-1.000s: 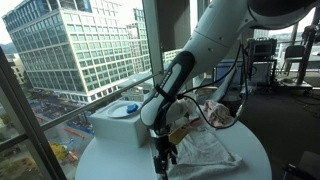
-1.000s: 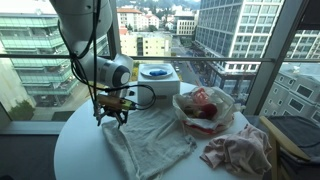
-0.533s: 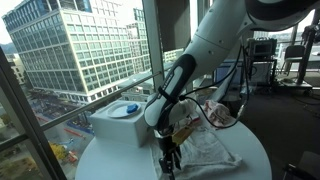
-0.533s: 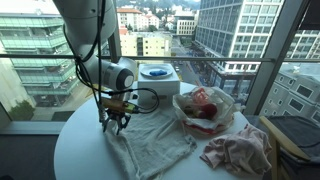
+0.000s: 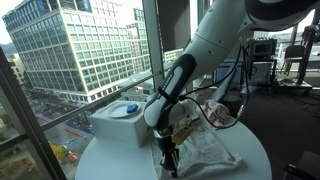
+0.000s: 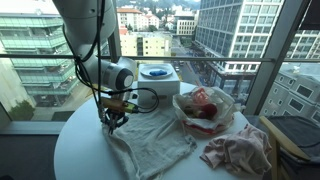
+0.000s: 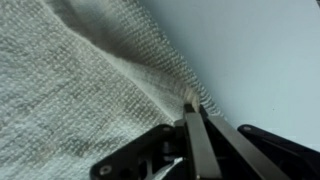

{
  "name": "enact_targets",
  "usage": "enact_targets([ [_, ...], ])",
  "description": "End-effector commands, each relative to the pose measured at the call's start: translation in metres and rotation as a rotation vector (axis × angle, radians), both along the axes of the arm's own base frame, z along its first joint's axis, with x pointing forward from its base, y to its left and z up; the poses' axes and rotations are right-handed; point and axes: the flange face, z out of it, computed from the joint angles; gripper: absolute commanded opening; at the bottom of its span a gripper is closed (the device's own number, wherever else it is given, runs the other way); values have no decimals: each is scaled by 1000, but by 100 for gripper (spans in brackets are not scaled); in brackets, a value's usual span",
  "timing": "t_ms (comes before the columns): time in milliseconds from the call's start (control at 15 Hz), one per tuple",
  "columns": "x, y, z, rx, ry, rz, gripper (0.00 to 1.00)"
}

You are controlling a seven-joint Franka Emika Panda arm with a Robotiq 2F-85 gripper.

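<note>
Pinching towel [image 7: 70, 90] edge, end effector [image 7: 192, 106] clenched, slightly lower than second ago.

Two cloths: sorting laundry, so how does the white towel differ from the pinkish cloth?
The white towel lies spread out; the pinkish cloth is crumpled in a heap. The gripper pinches the white towel's edge; the pinkish cloth lies untouched. Both rest on the round table.

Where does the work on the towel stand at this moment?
Done: the grasp. In the wrist view the end effector is shut on the edge of the white towel. In hand: that pinched edge, held low at the table. Left: the rest of the towel lies spread and rumpled, with none of it raised yet.
</note>
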Motion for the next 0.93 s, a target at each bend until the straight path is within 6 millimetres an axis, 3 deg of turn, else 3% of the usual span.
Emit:
enact_targets([
  [0,0,2,11,-17,-15,-21,3],
  [267,-11,9,34,-21,-25,-30,1],
  [533,-37,14,49,-40,23,-42,1],
  [867,-69,9,30,-37,107,-37,1],
])
